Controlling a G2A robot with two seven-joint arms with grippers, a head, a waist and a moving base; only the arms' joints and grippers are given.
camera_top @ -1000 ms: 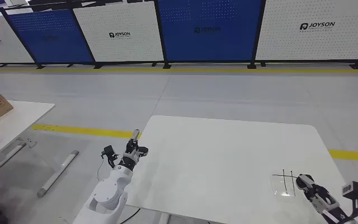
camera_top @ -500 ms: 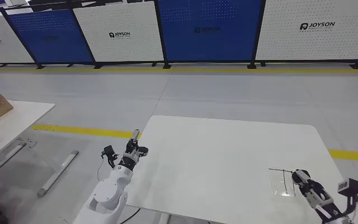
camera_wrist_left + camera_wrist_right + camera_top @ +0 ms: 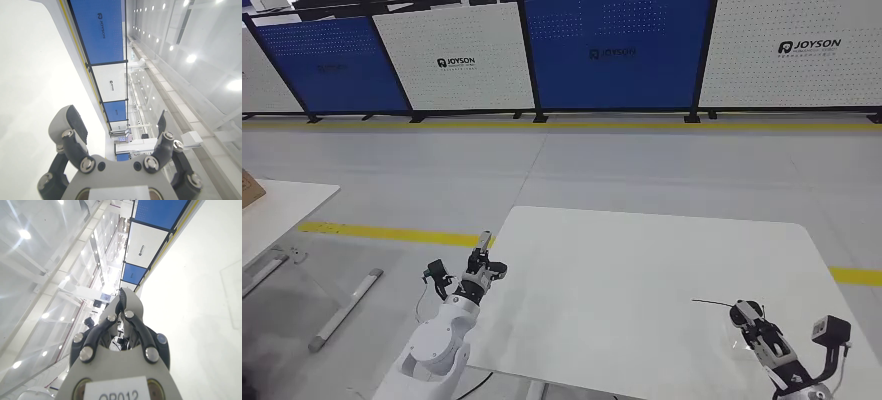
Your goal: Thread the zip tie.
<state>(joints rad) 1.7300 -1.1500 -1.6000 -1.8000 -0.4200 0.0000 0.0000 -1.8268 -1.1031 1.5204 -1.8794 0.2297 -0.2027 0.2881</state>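
A thin black zip tie [image 3: 710,302] sticks out leftward from my right gripper [image 3: 742,310], which is shut on its end above the white table [image 3: 642,270] near the front right corner. In the right wrist view the fingertips of the right gripper [image 3: 122,295] are pressed together; the tie itself is hard to make out there. My left gripper [image 3: 483,242] stands at the table's left edge, and its own view shows the left gripper [image 3: 121,123] open with nothing between the pads [image 3: 77,123].
A clear flat sheet [image 3: 745,338] lies on the table under the right gripper, and the clear sheet [image 3: 232,291] also appears in the right wrist view. Another white table [image 3: 282,215] stands far left. Blue and white partition panels [image 3: 612,55] line the back.
My right gripper has moved left, over the clear sheet, carrying the zip tie with it. The left arm has not moved.
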